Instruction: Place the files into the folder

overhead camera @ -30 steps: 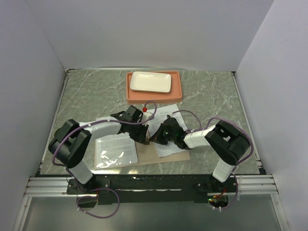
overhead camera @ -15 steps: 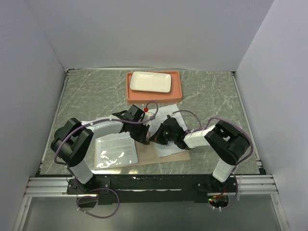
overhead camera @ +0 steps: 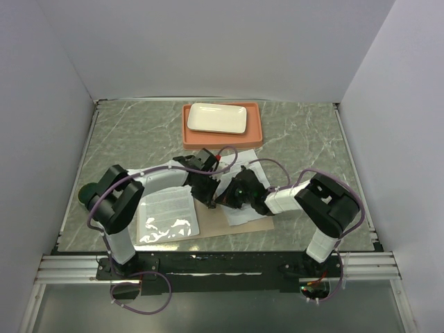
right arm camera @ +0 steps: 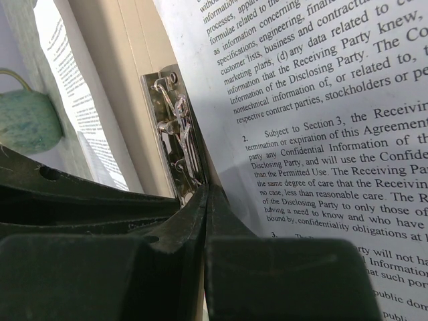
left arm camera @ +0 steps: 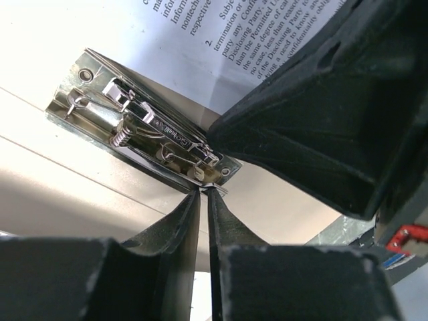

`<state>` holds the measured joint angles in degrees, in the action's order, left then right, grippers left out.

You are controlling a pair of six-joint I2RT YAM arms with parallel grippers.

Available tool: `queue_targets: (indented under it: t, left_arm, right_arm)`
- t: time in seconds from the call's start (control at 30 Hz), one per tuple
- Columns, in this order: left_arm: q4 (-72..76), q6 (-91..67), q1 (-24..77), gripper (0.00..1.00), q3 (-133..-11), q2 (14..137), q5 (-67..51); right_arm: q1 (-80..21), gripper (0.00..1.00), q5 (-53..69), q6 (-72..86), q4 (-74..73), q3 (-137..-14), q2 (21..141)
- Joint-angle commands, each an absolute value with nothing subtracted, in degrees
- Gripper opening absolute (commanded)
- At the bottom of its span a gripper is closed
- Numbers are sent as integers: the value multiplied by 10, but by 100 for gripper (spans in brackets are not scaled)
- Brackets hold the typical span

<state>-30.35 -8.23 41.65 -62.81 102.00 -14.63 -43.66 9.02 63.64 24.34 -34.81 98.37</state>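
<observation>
The tan folder [overhead camera: 251, 225] lies open at the near middle of the table, its clear pocket [overhead camera: 166, 218] on the left. A printed sheet of the files [overhead camera: 243, 209] rests on its right half, reaching up to the metal clip [left arm camera: 140, 134]. My left gripper [left arm camera: 204, 190] has its jaws almost together, pinching the clip's near end. From the other side, my right gripper [right arm camera: 207, 190] is shut, its tips pressed where the sheet [right arm camera: 321, 134] meets the clip [right arm camera: 175, 134]. In the top view both grippers [overhead camera: 207, 193] [overhead camera: 226, 198] crowd together over the folder's spine.
An orange tray [overhead camera: 188, 136] holding a white plate [overhead camera: 217, 118] stands at the back, just beyond the sheets. White walls close in the grey marbled table [overhead camera: 305, 139] on three sides.
My left arm has swung right and toward the clip, and its jaws have narrowed a little. The right arm has stayed in place.
</observation>
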Motion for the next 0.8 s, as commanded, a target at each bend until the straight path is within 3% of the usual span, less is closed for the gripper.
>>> queue_targets:
  t: [0.0, 0.3, 0.5, 0.77]
  left_arm:
    - [-203, -94, 447, 15, -619, 1092, -112]
    - [-181, -117, 463, 16, -613, 1091, -83]
    - [-202, -85, 457, 17, -626, 1002, -86]
    - [-261, -40, 378, 21, -687, 940, -117]
  right_arm:
    - [-463, 0, 72, 620, 126, -328, 1033]
    - [-471, 0, 75, 622, 123, -336, 1045]
    - [-471, 0, 72, 625, 116, -335, 1044]
    - [-471, 0, 64, 629, 106, -331, 1036]
